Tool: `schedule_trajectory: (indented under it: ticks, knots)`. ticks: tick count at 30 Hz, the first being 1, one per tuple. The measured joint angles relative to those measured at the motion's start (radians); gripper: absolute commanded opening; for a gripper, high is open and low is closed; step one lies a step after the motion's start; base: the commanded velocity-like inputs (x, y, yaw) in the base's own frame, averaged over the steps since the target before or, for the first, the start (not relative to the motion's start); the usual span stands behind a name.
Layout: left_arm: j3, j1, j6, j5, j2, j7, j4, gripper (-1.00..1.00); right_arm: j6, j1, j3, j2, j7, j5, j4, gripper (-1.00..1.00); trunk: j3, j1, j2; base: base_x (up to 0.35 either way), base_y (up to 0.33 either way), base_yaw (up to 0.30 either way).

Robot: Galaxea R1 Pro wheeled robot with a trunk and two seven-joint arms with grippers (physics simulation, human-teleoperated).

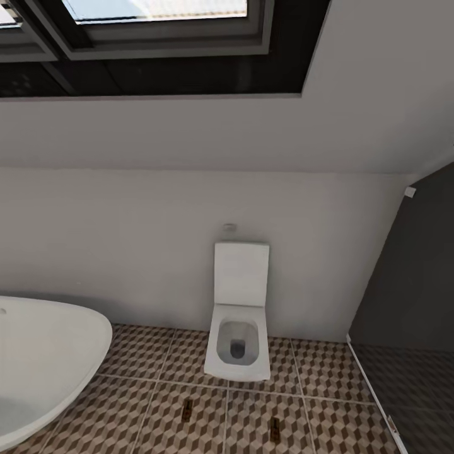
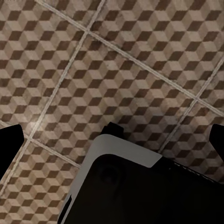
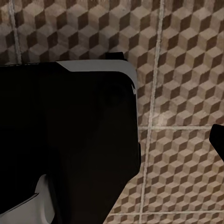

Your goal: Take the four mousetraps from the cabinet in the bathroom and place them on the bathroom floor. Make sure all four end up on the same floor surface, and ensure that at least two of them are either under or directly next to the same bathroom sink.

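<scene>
Two mousetraps (image 1: 187, 411) (image 1: 275, 430) on bathroom floor (image 1: 157, 366) by toilet (image 1: 238, 328), lengthwise away; tool state impossible to tell.

The left pincer (image 2: 112, 140) hangs with its dark fingertips (image 2: 10, 140) spread wide; only one tip of the right pincer's fingers (image 3: 218, 140) shows.

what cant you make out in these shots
- Two mousetraps on the floor, head view: too small to tell set from sprung.
- Bathtub, head view: cut off by the left and bottom edges.
- Left gripper, left wrist view: finger tips cut by the side edges.
- Right gripper, right wrist view: one dark finger at the edge; state unclear.
</scene>
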Motion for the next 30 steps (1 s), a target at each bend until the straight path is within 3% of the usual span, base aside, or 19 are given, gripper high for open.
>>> schedule_trajectory:
  ticks: [30]
  knots:
    - [0.000,0.000,0.000,0.000,0.000,0.000,0.000,1.00,0.000,0.000,0.001,0.000,0.000,0.001,0.000,1.00,0.001,0.000,0.000,0.000,0.000,0.000]
